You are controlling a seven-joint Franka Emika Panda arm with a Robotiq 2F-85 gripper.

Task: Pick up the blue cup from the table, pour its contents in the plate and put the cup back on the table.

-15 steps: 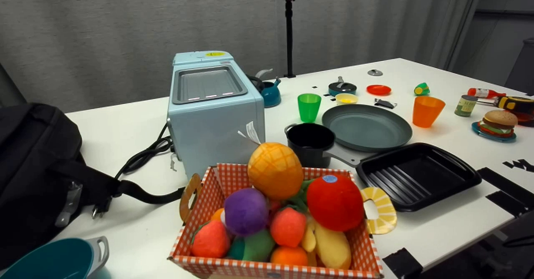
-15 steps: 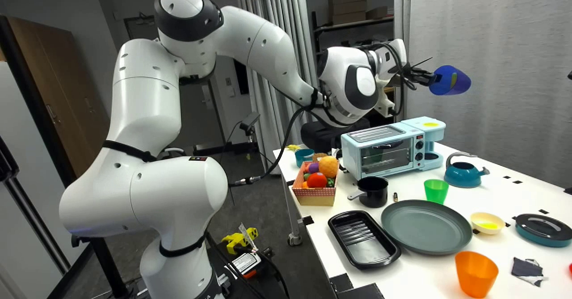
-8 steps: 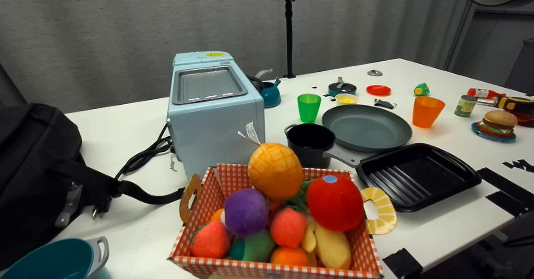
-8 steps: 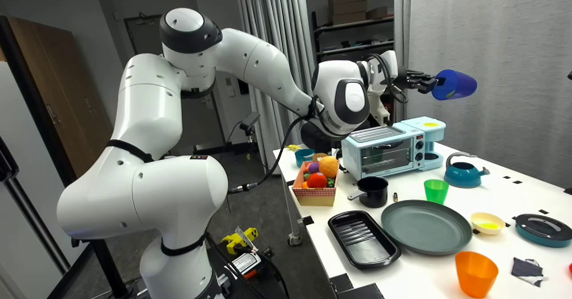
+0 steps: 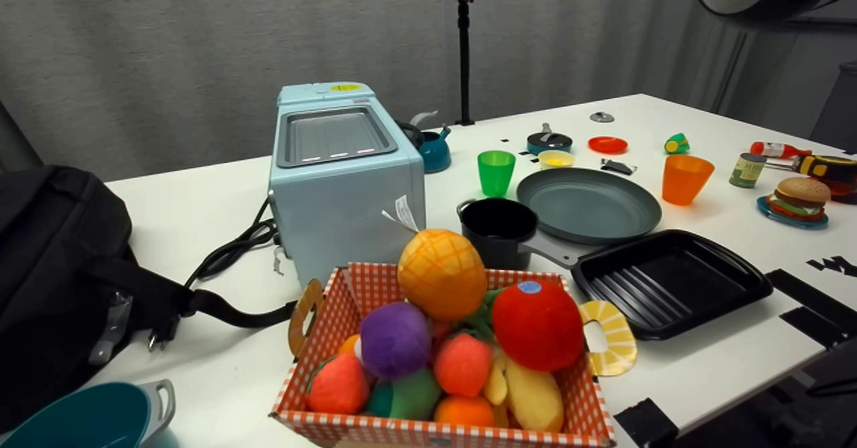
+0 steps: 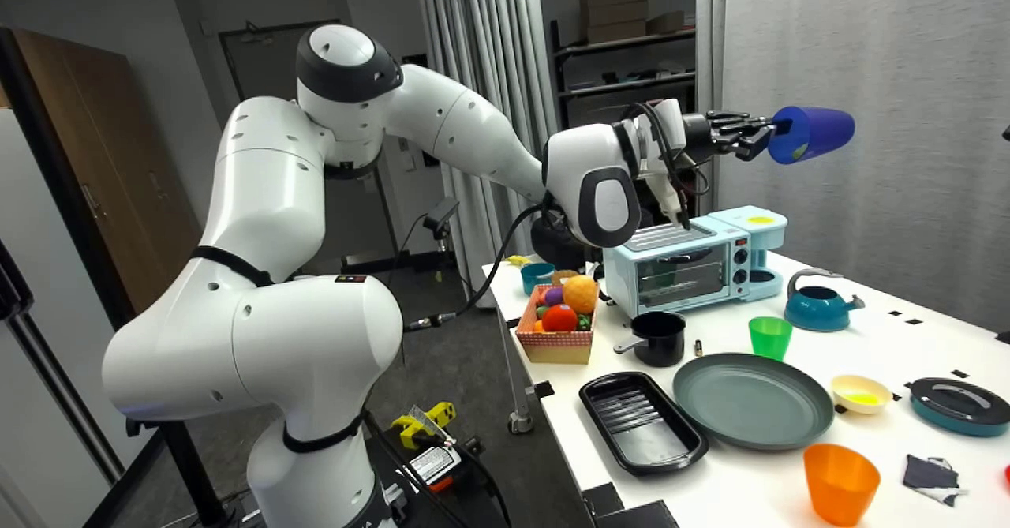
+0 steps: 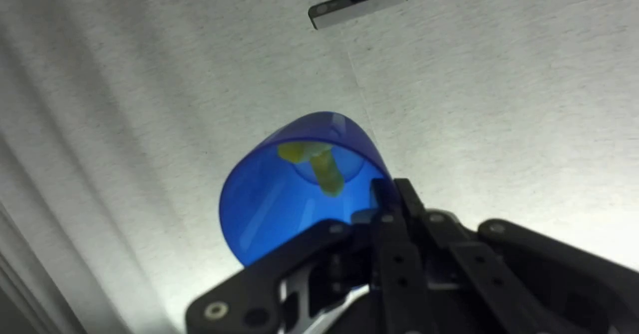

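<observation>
The blue cup (image 6: pixel 821 129) is in the air, high above the table (image 6: pixel 757 484), tipped on its side with its mouth toward my gripper (image 6: pixel 777 128) and its base pointing away. In the wrist view the gripper (image 7: pixel 397 194) is shut on the cup's wall, one finger inside and one outside. The cup (image 7: pixel 269 209) shows its open mouth, and the yellow contents (image 7: pixel 327 174) lie inside near the base. The dark grey plate (image 6: pixel 753 402) lies on the table, well below the cup; it also shows in an exterior view (image 5: pixel 589 200). Nothing lies on it.
A light blue oven (image 6: pixel 682 271) stands under the wrist. Around the plate are a green cup (image 6: pixel 769 337), black pot (image 6: pixel 659 338), black tray (image 6: pixel 643 425), yellow bowl (image 6: pixel 860 394) and orange cup (image 6: pixel 840 484). A fruit basket (image 6: pixel 556 346) and teal kettle (image 6: pixel 818 307) stand farther off.
The cup has moved a little right in an exterior view and its base has tilted up. The wrist has dropped and turned. Part of the arm has entered an exterior view at top right.
</observation>
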